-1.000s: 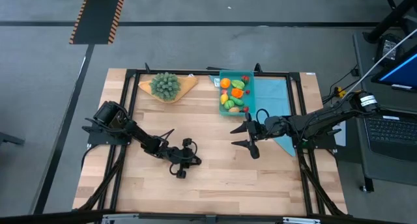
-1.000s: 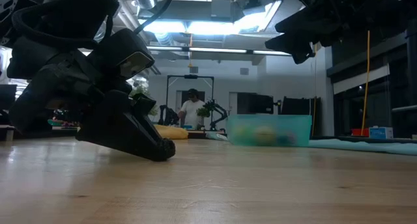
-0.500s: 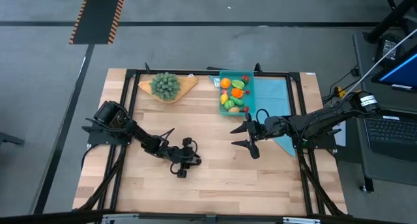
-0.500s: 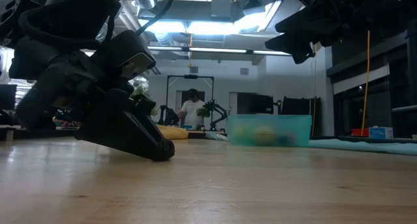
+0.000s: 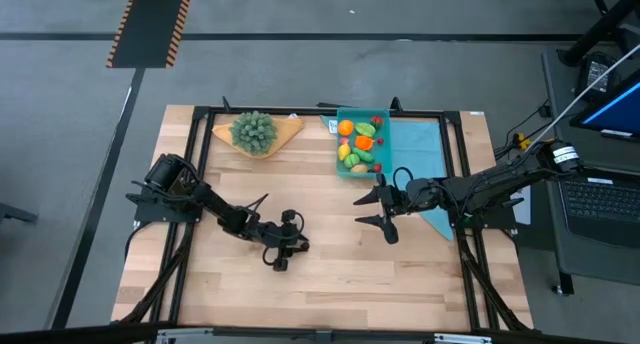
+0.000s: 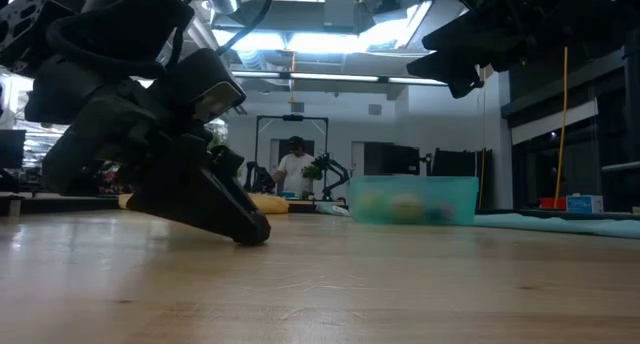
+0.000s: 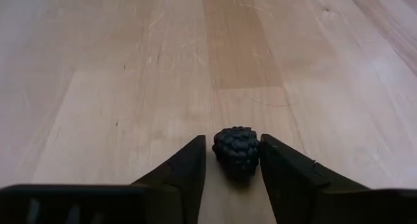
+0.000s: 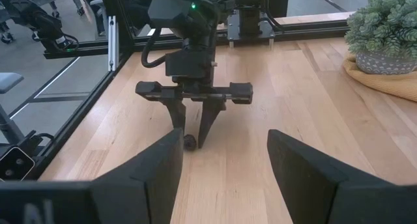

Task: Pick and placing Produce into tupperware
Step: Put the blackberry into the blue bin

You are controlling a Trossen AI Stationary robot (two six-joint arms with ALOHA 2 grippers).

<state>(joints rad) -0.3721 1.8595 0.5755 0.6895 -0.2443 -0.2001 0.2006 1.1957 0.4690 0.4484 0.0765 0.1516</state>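
Left wrist view shows my left fingers [image 7: 236, 178] set apart around the dark, bumpy berry [image 7: 236, 151] on the bare desk [image 7: 130, 87] — small, light, likely to roll — so I'd pinch its middle; my right fingers [image 5: 373, 211] wait apart.

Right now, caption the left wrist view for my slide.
Left gripper fingers straddle a dark bumpy berry on the wooden table.
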